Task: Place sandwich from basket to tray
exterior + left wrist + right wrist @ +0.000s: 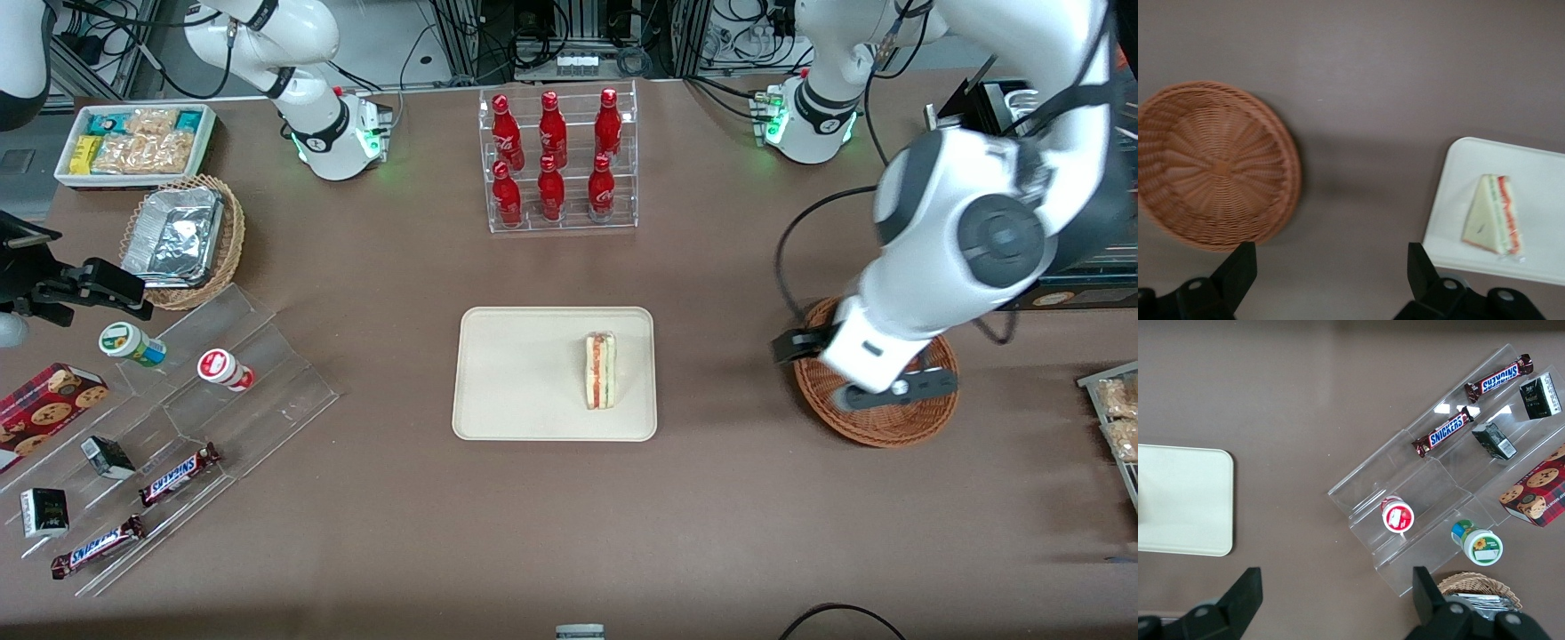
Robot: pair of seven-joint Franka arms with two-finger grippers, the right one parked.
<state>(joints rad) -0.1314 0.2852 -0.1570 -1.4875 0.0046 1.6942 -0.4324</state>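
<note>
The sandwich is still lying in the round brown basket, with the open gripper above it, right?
Not quite. The sandwich lies on the cream tray, as the front view shows. The basket holds nothing, and the open gripper is above the table beside it.

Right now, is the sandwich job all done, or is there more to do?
It looks nearly done. The sandwich lies on the tray, and the basket holds nothing. The claw is open, gripping nothing, above the table between basket and tray. Probably only moving the arm away is left.
</note>
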